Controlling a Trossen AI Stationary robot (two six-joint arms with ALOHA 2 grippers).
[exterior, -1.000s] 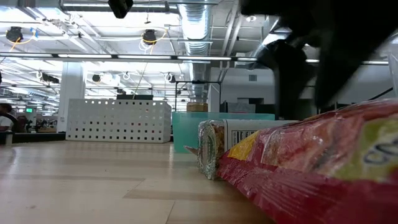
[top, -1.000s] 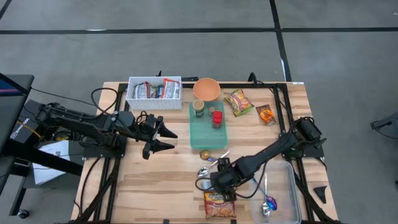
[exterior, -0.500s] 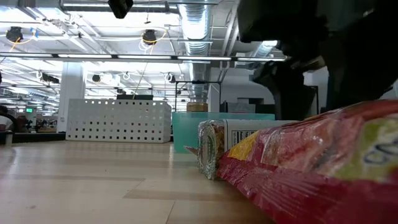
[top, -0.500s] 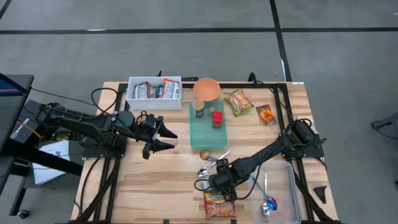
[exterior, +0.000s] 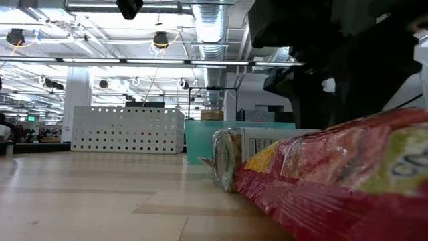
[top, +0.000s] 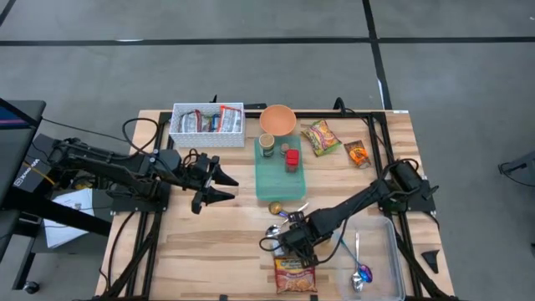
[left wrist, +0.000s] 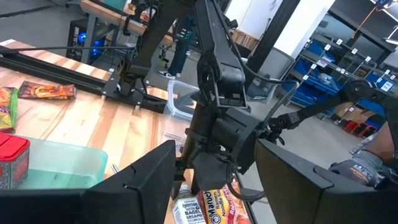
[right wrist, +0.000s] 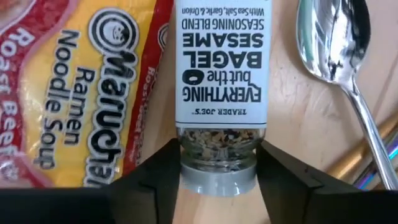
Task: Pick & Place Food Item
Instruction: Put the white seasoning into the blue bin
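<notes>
**Right gripper closing around a seasoning jar at the near edge of the table**

Nearest, at the front edge of the wooden table (top: 192, 242), lies a red and yellow ramen packet (top: 295, 276). Just behind it, touching its far edge, a seasoning jar (right wrist: 221, 74) lies on its side, its label reading "Everything but the Bagel Sesame". The right gripper (top: 294, 245) is down over this jar. In the right wrist view its two dark fingers (right wrist: 149, 186) stand on either side of the jar's grey cap end, very close to the glass; whether they already press on it cannot be told.

Beside the jar lie silver spoons (top: 272, 232), one with its bowl next to the label. To the right, at the near right corner, sits a clear tray (top: 393, 267) holding more cutlery, among it a shiny coloured spoon (top: 360, 273).

Farther back, mid-table, a gold-coloured spoon (top: 274, 206) lies just in front of a pale green bin (top: 279, 177). In the bin's far end stand a jar with a brown lid and a red-capped container (top: 292, 159).

To the left of the bin, well apart from it, the left gripper (top: 224, 187) hovers with its fingers spread wide and nothing between them.

At the far edge stand a white basket (top: 206, 131) filled with packets and, to its right, an orange bowl (top: 277, 119). Farther right lie a green snack bag (top: 320, 137) and a small orange packet (top: 357, 154).
</notes>
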